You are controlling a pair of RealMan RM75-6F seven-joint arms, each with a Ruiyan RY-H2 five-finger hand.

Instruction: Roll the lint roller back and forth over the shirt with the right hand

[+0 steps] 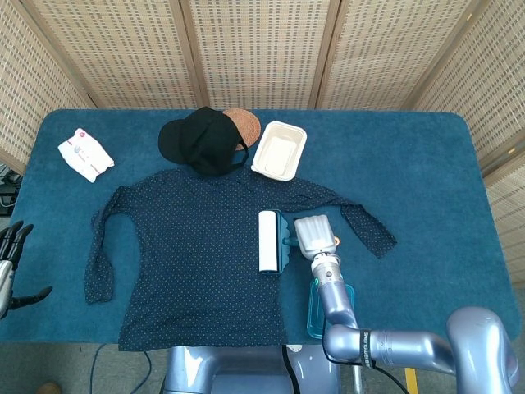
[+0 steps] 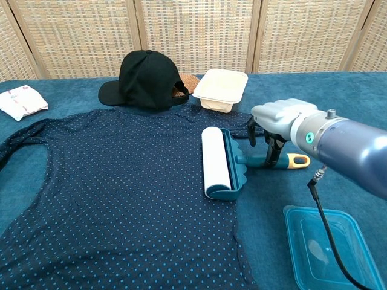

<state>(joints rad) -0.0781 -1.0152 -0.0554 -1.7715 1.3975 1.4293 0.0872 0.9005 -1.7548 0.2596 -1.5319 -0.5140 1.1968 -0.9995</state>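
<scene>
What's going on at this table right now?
The right hand is poised over the teal handle of the lint roller, fingers reaching down around it, though a firm grip isn't clear yet. The roller lies on the right side of the dotted shirt, spread flat on the table. The left hand sits open at the table's far left edge, holding nothing. Rolling hasn't begun.

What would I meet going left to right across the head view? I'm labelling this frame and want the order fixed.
Left hand → white packet → shirt → lint roller → right hand over the roller's handle. The cap, tray and blue lid overlap these in left-right position, so I leave them out.
</scene>
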